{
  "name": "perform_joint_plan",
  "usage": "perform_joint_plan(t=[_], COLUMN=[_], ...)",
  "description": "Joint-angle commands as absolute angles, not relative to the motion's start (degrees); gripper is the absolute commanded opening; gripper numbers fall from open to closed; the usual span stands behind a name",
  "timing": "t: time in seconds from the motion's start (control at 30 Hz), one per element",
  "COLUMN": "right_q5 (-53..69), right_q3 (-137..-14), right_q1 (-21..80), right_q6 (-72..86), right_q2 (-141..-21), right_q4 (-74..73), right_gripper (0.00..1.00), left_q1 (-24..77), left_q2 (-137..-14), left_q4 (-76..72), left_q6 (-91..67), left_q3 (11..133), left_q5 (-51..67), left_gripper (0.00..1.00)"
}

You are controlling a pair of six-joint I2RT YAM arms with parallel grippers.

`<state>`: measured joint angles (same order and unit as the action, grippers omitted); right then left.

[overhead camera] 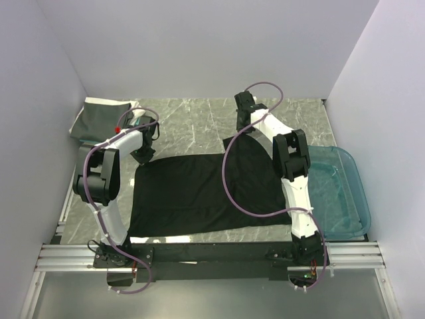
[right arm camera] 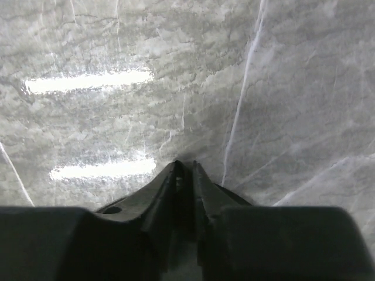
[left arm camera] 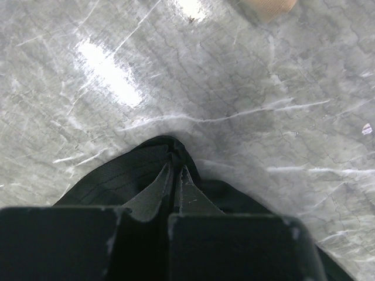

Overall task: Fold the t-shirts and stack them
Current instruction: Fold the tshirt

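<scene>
A plain black t-shirt (overhead camera: 199,193) lies spread flat on the marble table between the arms. My left gripper (overhead camera: 143,157) is at its far left corner. In the left wrist view the left gripper (left arm camera: 176,167) is shut on a pinch of the black cloth (left arm camera: 129,175). My right gripper (overhead camera: 242,126) is at the shirt's far right corner, which is drawn up toward it. In the right wrist view the right gripper (right arm camera: 186,167) is closing, with dark cloth between and under the jaws. A folded pile of dark grey and white shirts (overhead camera: 99,119) sits at the back left.
A translucent teal plastic tub (overhead camera: 339,193) stands at the right edge of the table. White walls close in the left, back and right sides. A bit of tan cloth (left arm camera: 269,7) shows at the top of the left wrist view.
</scene>
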<state>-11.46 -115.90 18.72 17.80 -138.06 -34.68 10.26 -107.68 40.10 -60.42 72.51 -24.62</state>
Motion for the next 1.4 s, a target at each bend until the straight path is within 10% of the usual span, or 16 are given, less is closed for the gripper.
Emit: perform_joint_plan(t=[0.0,0.33,1.37], right_q5=[-13.80,-15.55,-21.18], right_q3=[-114.95,-98.37,-46.42], right_q1=[18.89,21.00,29.71], right_q6=[16.44,14.41,26.10], right_q2=[-136.50,-120.60,-64.08], right_q4=[-37.70,-27.43,-27.68], right_gripper=[0.22,0.04,0.03], left_q1=[10.37,11.25,12.83], left_q2=[-103.98,-96.25,-68.21], left_q4=[39.64,37.27,35.51], left_q6=[-59.68,-60.73,-63.19], left_q3=[72.33,66.72,44.56], left_q5=[-24.26,-23.47,-23.20], left_gripper=[0.01,0.01,0.01])
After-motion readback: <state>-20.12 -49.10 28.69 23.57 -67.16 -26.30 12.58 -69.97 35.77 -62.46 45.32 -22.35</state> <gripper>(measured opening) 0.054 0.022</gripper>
